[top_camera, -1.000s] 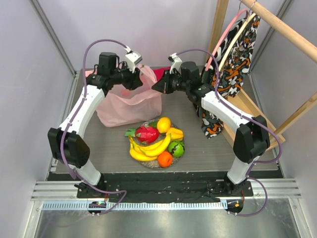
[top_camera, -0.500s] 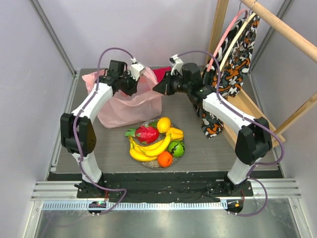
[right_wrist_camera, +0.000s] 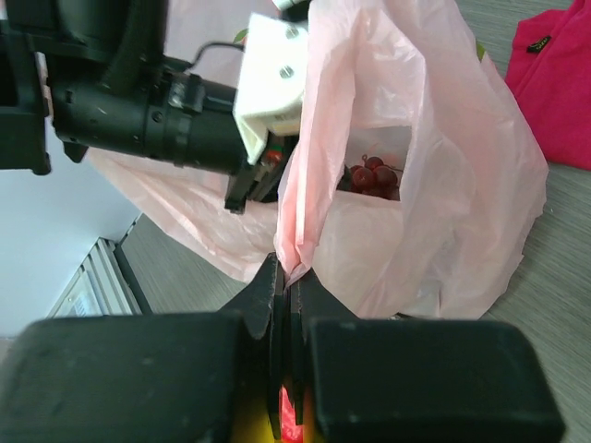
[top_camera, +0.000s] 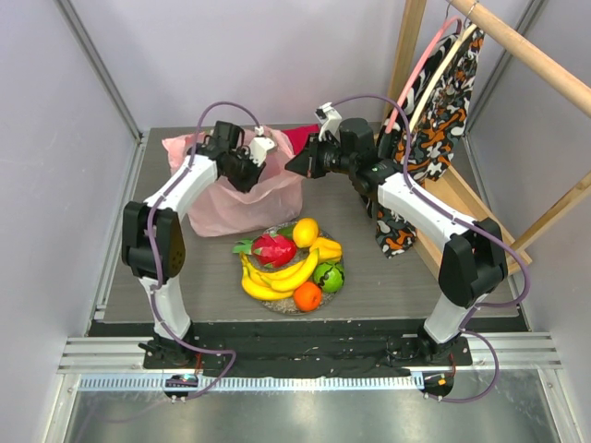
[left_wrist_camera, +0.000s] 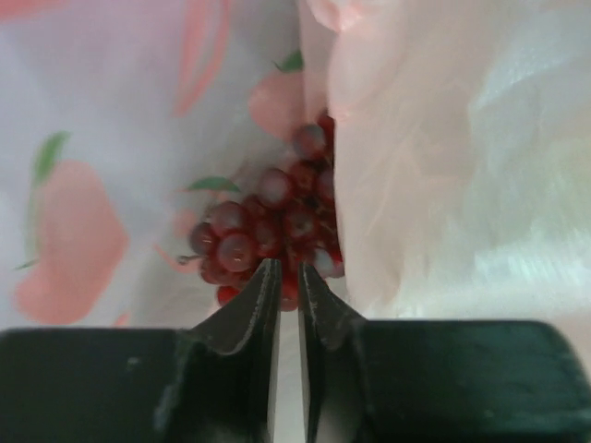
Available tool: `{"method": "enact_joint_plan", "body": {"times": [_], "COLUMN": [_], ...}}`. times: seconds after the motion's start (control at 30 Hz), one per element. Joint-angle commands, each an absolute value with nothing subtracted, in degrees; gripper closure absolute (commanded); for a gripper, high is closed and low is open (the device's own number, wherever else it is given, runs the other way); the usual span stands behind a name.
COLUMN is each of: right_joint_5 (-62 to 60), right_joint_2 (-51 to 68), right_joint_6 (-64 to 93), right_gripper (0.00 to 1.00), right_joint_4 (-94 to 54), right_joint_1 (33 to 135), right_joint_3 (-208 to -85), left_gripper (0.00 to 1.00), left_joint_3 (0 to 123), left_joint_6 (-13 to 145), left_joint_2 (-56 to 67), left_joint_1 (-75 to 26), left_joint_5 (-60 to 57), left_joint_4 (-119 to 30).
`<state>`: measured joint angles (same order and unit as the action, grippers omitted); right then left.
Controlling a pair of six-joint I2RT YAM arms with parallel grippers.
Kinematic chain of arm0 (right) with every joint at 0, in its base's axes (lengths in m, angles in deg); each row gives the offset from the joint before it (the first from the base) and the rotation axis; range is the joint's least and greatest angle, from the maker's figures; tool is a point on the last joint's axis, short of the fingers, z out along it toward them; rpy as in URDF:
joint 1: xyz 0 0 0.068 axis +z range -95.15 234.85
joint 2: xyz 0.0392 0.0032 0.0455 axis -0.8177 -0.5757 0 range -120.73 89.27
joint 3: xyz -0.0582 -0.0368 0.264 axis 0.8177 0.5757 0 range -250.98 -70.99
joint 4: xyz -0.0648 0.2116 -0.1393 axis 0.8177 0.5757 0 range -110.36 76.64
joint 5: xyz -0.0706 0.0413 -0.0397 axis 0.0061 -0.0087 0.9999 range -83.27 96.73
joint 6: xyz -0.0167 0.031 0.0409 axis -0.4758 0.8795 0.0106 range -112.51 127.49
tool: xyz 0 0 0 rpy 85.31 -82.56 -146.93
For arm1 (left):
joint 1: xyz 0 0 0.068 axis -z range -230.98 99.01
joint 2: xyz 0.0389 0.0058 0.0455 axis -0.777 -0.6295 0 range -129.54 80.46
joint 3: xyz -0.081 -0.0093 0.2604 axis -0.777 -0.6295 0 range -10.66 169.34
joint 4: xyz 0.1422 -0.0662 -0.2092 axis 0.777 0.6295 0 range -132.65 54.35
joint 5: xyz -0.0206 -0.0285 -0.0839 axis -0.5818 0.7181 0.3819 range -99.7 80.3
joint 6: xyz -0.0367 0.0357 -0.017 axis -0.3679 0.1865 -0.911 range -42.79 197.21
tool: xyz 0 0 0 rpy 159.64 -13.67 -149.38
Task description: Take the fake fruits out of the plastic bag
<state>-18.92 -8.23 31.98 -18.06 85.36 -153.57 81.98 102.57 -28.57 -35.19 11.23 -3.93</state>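
One dark red grape bunch [left_wrist_camera: 268, 235] remains bagged; we now reach it, left jaws nearly shut, right jaws pinching the translucent pink plastic bag [right_wrist_camera: 462, 185].

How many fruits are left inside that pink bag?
1 that shows: a bunch of dark red grapes, low inside the plastic bag, right at the tips of the left gripper. The crinkled plastic may hide others.
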Motion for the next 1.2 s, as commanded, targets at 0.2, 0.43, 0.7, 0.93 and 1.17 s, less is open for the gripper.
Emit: {"method": "enact_joint_plan", "body": {"times": [0.2, 0.43, 0.7, 0.93, 1.17], "right_joint_5": [-19.2, -19.2, -19.3, -19.2, -19.3], "right_joint_2": [-5.9, -5.9, -6.1, -6.5, -7.1], "right_joint_6": [32.9, 32.8, 33.0, 32.8, 32.4], "right_gripper": [0.99, 0.99, 0.99, 0.99, 0.99], "right_joint_4": [-20.0, -20.1, -20.1, -20.0, -19.9], "right_joint_1": [85.2, 85.2, 85.2, 85.4, 85.5], "right_joint_3": [-153.5, -153.3, -153.1, -153.6, -154.1], "left_gripper": [0.54, 0.45, 0.33, 0.37, 0.73], "left_joint_3": [80.7, 83.6, 82.5, 82.5, 83.6], "left_joint_6": [107.3, 109.7, 109.6, 109.6, 108.6], "left_joint_2": [-31.2, -35.8, -37.1, -40.2, -39.9], "left_joint_1": [-32.5, -32.3, -31.8, -31.5, -31.5], "left_joint_5": [10.5, 10.3, 9.9, 7.5, 6.3], "left_joint_4": [0.9, 6.1, 4.8, 4.3, 2.3]}}
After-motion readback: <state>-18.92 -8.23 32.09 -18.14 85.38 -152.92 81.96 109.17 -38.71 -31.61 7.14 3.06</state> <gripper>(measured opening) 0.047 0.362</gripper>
